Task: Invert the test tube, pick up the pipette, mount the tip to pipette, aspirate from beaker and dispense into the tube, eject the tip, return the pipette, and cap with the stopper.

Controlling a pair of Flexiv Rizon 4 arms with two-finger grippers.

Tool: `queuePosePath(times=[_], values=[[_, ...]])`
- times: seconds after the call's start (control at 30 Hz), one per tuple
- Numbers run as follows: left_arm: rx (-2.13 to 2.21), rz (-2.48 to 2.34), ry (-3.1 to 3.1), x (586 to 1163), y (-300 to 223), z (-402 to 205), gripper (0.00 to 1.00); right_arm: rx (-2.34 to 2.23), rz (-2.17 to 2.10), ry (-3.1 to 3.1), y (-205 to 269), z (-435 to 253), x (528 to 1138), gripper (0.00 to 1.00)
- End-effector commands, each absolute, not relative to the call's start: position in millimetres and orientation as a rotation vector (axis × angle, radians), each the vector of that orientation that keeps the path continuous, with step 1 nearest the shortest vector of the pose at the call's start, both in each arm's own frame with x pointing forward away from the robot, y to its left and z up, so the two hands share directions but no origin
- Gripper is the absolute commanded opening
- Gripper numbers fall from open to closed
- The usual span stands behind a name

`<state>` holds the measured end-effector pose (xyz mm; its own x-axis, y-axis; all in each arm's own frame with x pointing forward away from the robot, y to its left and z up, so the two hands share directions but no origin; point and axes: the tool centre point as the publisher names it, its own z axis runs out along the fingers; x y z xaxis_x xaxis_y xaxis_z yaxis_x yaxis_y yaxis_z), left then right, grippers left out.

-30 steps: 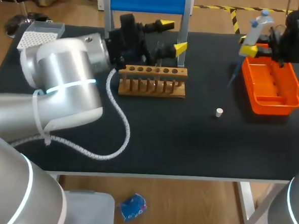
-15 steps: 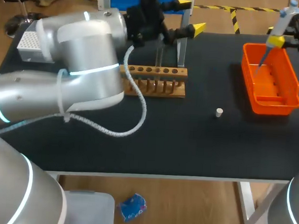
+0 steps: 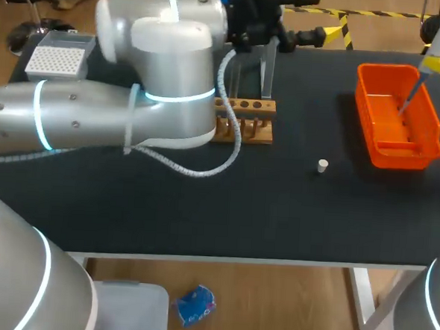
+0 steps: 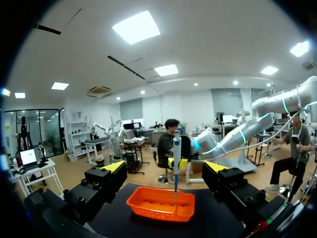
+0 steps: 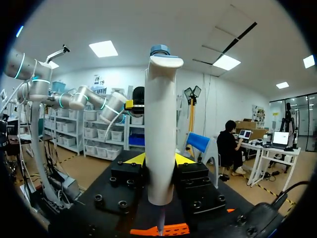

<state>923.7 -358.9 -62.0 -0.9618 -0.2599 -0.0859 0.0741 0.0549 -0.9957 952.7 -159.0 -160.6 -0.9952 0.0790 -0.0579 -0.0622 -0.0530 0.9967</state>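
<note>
Broadly, the black tabletop (image 3: 277, 213) carried everything, and my left arm (image 3: 134, 107) lay across its left half, coming in from the left side and reaching towards the far edge, with a white cable (image 3: 193, 172) looping down from it above the surface. My left end effector (image 4: 165, 167) was at that far edge, its fingers spread wide with nothing between them, facing across the tabletop at the orange bin (image 3: 396, 157), which sat on the right side towards the back. The wooden tube rack (image 3: 246, 105) stood near the middle, just beside my left arm, its left end hidden behind the arm; whether tubes stood in its holes I could not tell. A pale tip box (image 3: 59, 54) rested at the far left corner, well apart from the rack. My right end effector (image 5: 159, 159) was closed on the pipette (image 5: 158, 124), a finger pressed to each side of the white body, and held it roughly upright above the bin, its thin lower end pointing down into the bin's open top; I could not tell whether it touched the bin's floor. The small white stopper (image 3: 322, 166) lay by itself on bare tabletop between rack and bin, nearer the front edge than either and touching neither.
</note>
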Motion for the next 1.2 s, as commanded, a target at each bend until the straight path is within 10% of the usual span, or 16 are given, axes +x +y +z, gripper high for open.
queuePosePath(times=[0.03,1.2], values=[[-0.182,-1.968,2.14,931.6,-384.5,-60.2,1.0,-0.052,2.251,2.108,-170.2,-167.8,969.8,0.0],[-0.198,-1.972,2.167,926.5,-403.2,-62.6,1.0,-0.106,2.264,2.12,-169.7,-165.9,981.4,0.0]])
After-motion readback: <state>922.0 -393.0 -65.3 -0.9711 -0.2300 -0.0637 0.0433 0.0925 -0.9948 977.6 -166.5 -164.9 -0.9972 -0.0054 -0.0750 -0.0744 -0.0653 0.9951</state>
